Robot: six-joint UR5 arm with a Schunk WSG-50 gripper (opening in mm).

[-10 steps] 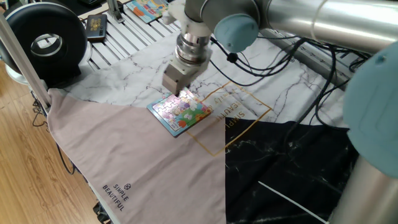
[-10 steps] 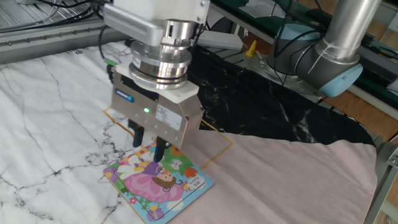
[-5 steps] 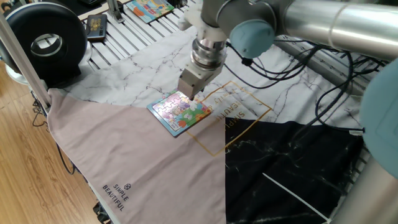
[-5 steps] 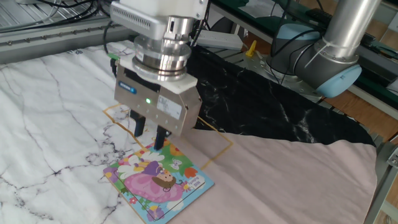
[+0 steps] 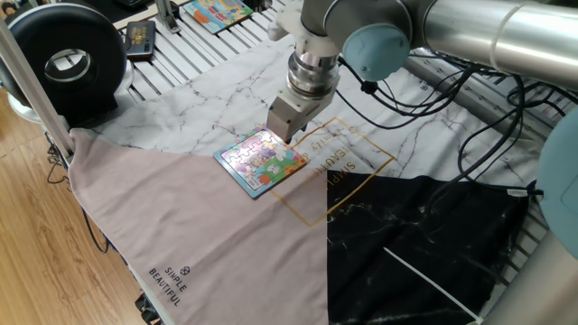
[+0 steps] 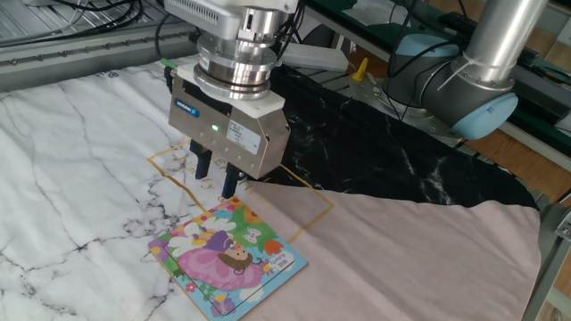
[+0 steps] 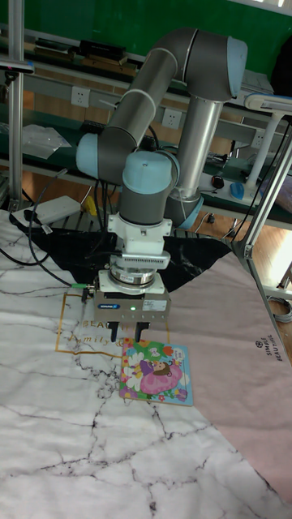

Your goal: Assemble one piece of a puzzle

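The gripper [image 6: 214, 175], fingers slightly parted and apparently empty, hangs above the puzzle [image 6: 227, 258] mid-frame; any unseated piece could lift.

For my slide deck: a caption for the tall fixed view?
UR5 gripper hovers just above the top edge of the puzzle on a marble-print cloth.

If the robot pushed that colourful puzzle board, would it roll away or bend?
The small square blue-rimmed puzzle board lies flat, so it would probably slide, not roll. It keeps straight edges on the soft cloth, so it is likely stiff. It looks thin, so probably light. The two-finger gripper hangs just above it.
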